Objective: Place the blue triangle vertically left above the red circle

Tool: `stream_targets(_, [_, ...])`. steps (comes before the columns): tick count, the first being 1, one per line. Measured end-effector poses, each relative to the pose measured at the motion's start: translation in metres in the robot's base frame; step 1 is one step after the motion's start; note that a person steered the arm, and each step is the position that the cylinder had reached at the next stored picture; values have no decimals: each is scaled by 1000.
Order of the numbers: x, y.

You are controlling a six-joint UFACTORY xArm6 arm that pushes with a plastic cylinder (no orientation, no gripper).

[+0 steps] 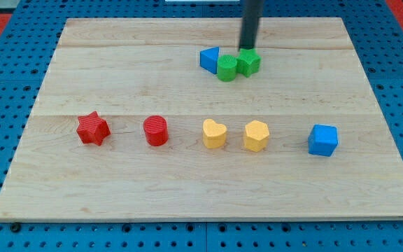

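Observation:
The blue triangle [209,58] lies near the view's top centre, touching a green circle [227,68] on its right. A green block [248,62] sits right of that circle. The red circle [156,130] lies lower, at centre left. My tip [248,47] stands at the top edge of the green block, right of the blue triangle, apparently touching the green block.
A red star [93,129] lies left of the red circle. A yellow heart [214,133], a yellow hexagon [256,135] and a blue cube [323,140] stand in a row to its right. The wooden board [117,203] lies on a blue pegboard.

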State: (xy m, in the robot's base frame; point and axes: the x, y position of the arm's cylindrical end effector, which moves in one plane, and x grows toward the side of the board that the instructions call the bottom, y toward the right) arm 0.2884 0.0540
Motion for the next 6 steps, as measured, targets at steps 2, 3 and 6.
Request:
stream_targets(2, [16, -82])
stream_targets(3, [16, -46])
stream_targets(6, [55, -147])
